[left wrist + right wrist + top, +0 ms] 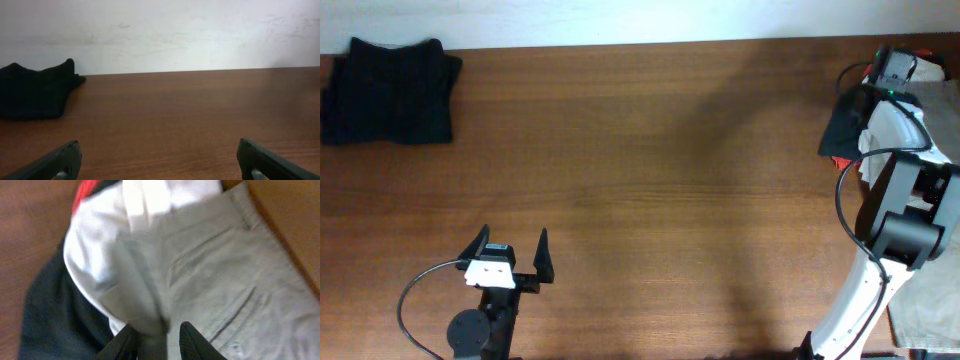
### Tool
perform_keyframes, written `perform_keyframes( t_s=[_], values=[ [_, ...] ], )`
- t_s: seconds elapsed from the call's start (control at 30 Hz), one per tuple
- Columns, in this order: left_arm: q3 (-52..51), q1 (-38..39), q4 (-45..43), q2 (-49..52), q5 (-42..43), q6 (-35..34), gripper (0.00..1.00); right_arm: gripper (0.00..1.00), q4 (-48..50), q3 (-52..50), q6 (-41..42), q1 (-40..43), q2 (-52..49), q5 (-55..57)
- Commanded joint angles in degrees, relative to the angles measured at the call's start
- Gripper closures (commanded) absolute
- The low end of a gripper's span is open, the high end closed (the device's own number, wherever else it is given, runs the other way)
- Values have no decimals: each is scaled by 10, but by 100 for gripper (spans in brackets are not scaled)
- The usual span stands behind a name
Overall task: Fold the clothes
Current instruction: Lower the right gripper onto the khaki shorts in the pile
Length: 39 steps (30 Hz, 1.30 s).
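Note:
The khaki shorts (pixel 220 275) lie with stitched pocket seams showing, part of a heap at the table's right end with a white garment (pixel 95 240), a black one (pixel 55 315) and a bit of red (pixel 86 191). My right gripper (pixel 159 336) is partly open at a raised fold of the shorts. In the overhead view the right arm (pixel 890 72) covers most of this heap (pixel 840 128). My left gripper (pixel 510 255) is open and empty, well above bare wood near the front edge; its fingertips (pixel 157 152) frame bare table.
A folded black garment (pixel 390 90) lies at the far left corner and also shows in the left wrist view (pixel 32 92). Khaki-grey cloth (pixel 928 310) lies at the front right corner. A pale wall (pixel 160 30) runs behind the table.

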<state>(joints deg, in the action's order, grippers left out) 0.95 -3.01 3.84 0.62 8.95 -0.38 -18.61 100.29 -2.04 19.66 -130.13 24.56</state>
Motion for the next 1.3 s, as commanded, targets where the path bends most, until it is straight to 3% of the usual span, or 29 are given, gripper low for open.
perform_keyframes(
  t_s=[0.0, 0.1, 0.53, 0.63, 0.77, 0.83, 0.93, 1.07, 1.1, 1.27],
  values=[
    [-4, 2, 0, -2, 0, 7, 1, 90, -12, 14, 11, -5, 29, -1],
    [-4, 2, 0, -2, 0, 7, 1, 96, -15, 14, 11, -5, 29, -3],
    [-4, 2, 0, -2, 0, 7, 1, 96, -38, 14, 32, 54, 30, 30],
    [-4, 2, 0, -2, 0, 7, 1, 91, -37, 14, 17, 54, 30, -49],
    [-4, 2, 0, -2, 0, 7, 1, 93, -32, 14, 17, 47, 20, -135],
    [-4, 2, 0, -2, 0, 7, 1, 88, -29, 14, 17, 41, -1, -134],
    [-4, 2, 0, -2, 0, 7, 1, 65, -14, 14, 17, 29, -26, -138],
    [-4, 2, 0, -2, 0, 7, 1, 55, -6, 14, 16, 25, -50, -134],
    [-4, 2, 0, -2, 0, 7, 1, 55, -4, 14, 16, 25, -50, -132],
    [-4, 2, 0, -2, 0, 7, 1, 86, 4, 14, 17, 25, -50, -102]
  ],
)
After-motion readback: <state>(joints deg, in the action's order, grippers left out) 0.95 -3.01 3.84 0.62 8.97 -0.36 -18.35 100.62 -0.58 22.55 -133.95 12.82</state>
